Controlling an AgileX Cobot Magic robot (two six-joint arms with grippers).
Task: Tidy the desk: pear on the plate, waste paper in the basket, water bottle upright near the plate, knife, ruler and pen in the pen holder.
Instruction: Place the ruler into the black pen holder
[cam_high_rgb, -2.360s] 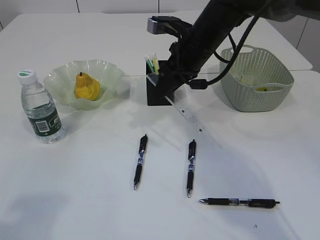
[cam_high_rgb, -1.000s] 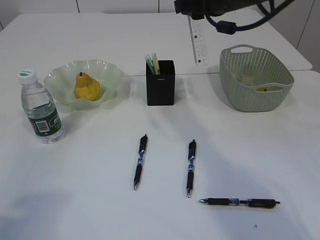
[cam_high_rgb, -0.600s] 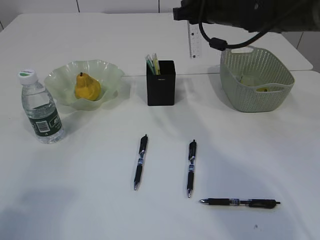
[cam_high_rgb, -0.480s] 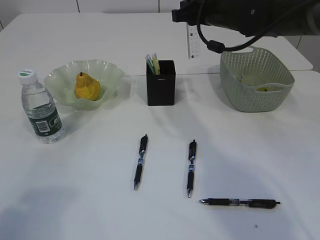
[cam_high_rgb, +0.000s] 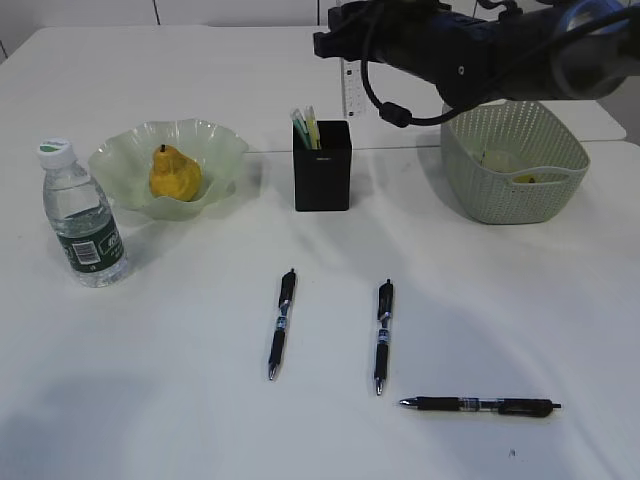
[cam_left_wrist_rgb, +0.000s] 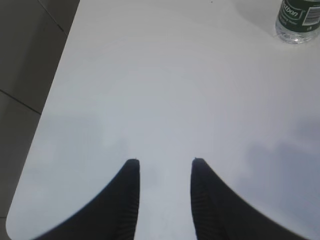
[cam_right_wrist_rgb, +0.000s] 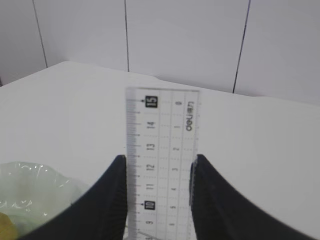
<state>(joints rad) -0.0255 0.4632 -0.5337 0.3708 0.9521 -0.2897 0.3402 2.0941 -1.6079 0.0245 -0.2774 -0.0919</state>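
Pear (cam_high_rgb: 174, 174) sits on the plate (cam_high_rgb: 222, 146), bottle (cam_high_rgb: 82, 215) stands upright just beside the plate, so both look done. Basket (cam_high_rgb: 512, 158) holds some paper, as far as I can tell. Right hand (cam_right_wrist_rgb: 159, 192) is clamped on the clear ruler (cam_right_wrist_rgb: 162, 160) by its long edges, hanging in the air behind and above the black pen holder (cam_high_rgb: 322, 178), ruler pointing down but not in yet. Holder already has a few light-coloured items sticking out, which could snag the ruler going in. Left to do: ruler drop, plus three pens (cam_high_rgb: 280, 322) lying on the surface (cam_high_rgb: 180, 370) in front, well apart. Can't pick out the knife. Left hand (cam_left_wrist_rgb: 164, 165) partly open, holding nothing, hovering over a bare corner of the surface.
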